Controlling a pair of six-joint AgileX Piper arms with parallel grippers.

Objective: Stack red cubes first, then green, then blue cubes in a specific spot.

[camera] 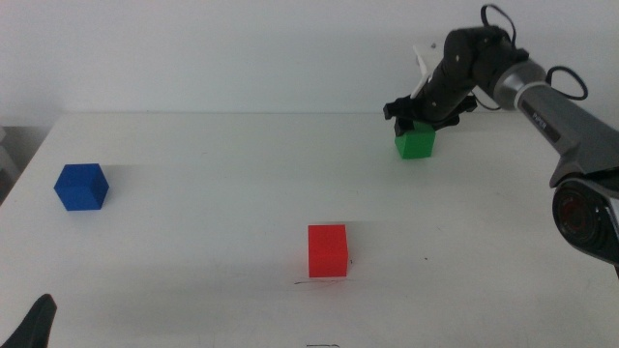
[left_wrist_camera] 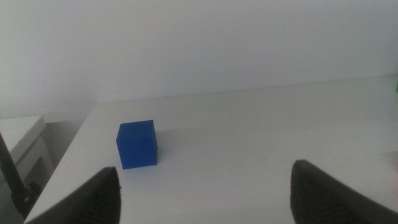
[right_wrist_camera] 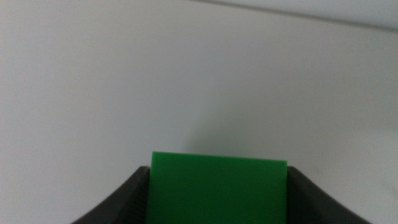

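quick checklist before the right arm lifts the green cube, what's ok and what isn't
1. Right claw around green cube, jaws against both its sides in the right wrist view: ok.
2. Grip firm enough to lift: cannot tell.
3. Red cube alone at the table's front centre, nothing on top: ok.
4. Path from green cube to red cube free of things: ok.
5. Blue cube off to the left, out of the way: ok.
6. Left claw open, waiting by the bottom-left edge, short of the blue cube: ok.
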